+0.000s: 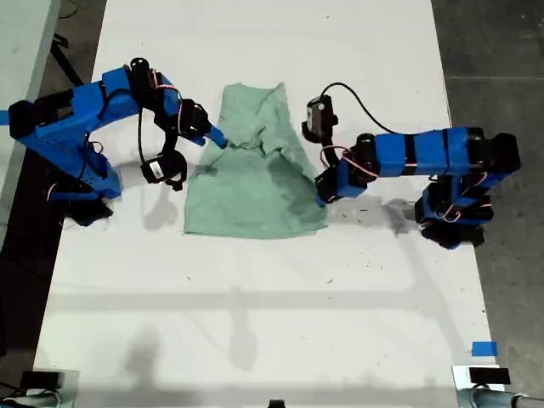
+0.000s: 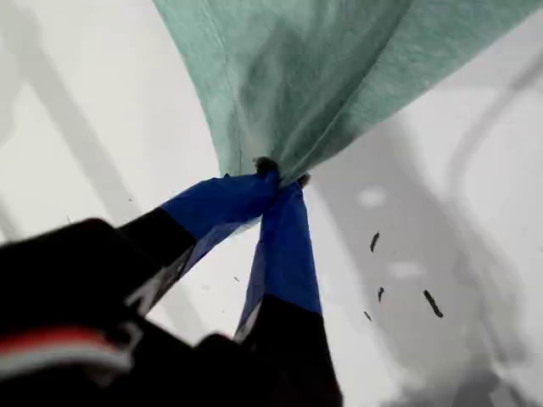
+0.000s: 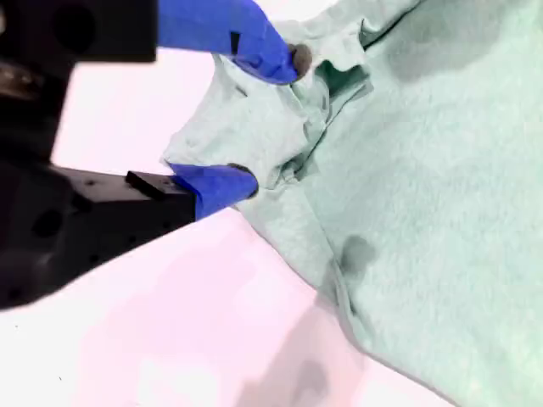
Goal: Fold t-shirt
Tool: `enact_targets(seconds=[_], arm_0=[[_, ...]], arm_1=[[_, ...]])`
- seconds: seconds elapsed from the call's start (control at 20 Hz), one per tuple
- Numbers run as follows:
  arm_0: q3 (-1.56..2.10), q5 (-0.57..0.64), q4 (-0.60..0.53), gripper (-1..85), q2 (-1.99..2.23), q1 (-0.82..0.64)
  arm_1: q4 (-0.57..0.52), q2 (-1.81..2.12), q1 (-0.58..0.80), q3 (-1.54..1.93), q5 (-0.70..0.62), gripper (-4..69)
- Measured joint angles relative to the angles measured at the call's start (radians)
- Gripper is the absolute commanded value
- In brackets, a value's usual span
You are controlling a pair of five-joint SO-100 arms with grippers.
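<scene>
Exterior and two wrist views of the fold in progress. The t-shirt (image 1: 255,191) lies on the white worktop (image 1: 255,323) between the two arms, in the far half of the surface. Its near part is spread fairly flat. Its far part is narrower, creased and partly turned over on itself.

My first gripper (image 1: 323,194), at the exterior view's right, sits at the right edge of the garment. In its wrist view the fingers (image 2: 284,246) are together and clamped on a small pinch of cloth, which fans out from the grip in taut folds.

My second gripper (image 1: 214,136), at the exterior view's left, is above the left edge near the far end. Its wrist view shows the fingers (image 3: 254,42) apart, above a crumpled ridge of fabric and not touching it.

Handling, as judged: the cloth is light, thin and limp. It holds no shape, drapes from any single pinch and bunches rather than slides when pushed. It is not fragile and offers no rigid part to seize. The best holds are therefore edges and corners (hem, shoulder, sleeve), pinched through the full layer and taken at two well-separated points, so that the lifted span stays stretched while it is carried over.
</scene>
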Motion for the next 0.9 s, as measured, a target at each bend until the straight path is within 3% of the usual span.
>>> enact_targets(seconds=[0.35,0.5,0.6,0.65,0.75,0.9], arm_0=[[0.0,-0.02,-0.009,21.8,0.014,0.017],[0.009,-0.031,-0.008,21.6,0.038,0.034],[0.023,-0.034,-0.008,21.6,0.048,0.04],[0.031,-0.041,-0.008,21.7,0.055,0.044],[0.057,-0.058,0.0,21.9,0.08,0.052],[0.126,-0.106,0.015,22.0,0.127,0.087]], arm_1=[[-0.272,-0.287,-0.026,-0.201,0.115,-0.8],[-0.333,-0.526,-0.043,-0.367,0.155,-0.8],[-0.342,-0.683,-0.054,-0.486,0.173,2.9],[-0.344,-0.742,-0.058,-0.538,0.179,22.0],[-0.339,-0.761,-0.063,-0.594,0.181,23.0],[-0.183,-0.741,-0.064,-0.647,0.164,21.8]])
